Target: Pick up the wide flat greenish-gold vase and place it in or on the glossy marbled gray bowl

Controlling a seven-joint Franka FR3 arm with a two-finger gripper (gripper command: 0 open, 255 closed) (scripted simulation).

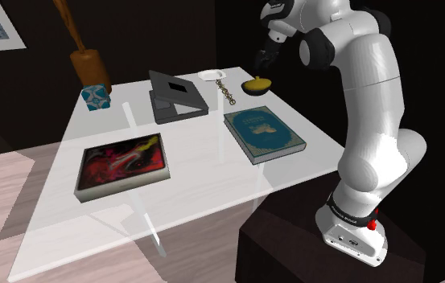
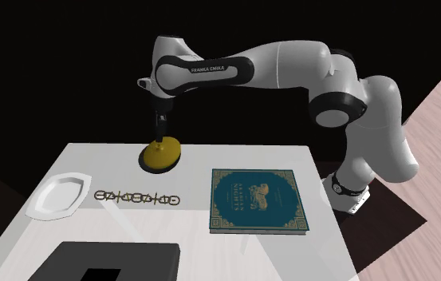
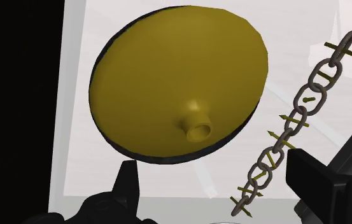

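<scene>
Nearest in shoulder view, the stand (image 1: 353, 233) sits at lower right w/ the white arm (image 1: 365, 104) rising from it & bending over the white table (image 1: 204, 189). On the table's near part lies a flat book (image 1: 124, 165) w/ a red, pink & black cover, toward the shoulder view's left. Further in, a teal book (image 1: 265, 133) w/ gold ornament lies flat, closer to the arm. Behind those, mid-table, is a dark grey flat box (image 1: 176, 95), & to its left in that view a small blue-and-white cube (image 1: 96, 97). Then a dark chain (image 1: 227, 90) is stretched out straight, one end just beside the bowl (image 1: 211, 75), which renders as a shallow white eight-sided dish nr the far edge. The vase (image 1: 257, 84), wide, flat, greenish-gold w/ a short neck pointing up, stands on the table at the far corner on the arm's side, apart from the bowl, chain roughly btwn them. The gripper (image 1: 262, 61) hangs right over the neck. In wrist view the fingers (image 3: 128, 184) are spread wide, vase ahead btwn them, not closed on it. Farthest, beyond the cube, stands a brown wooden object (image 1: 90, 66).
</scene>
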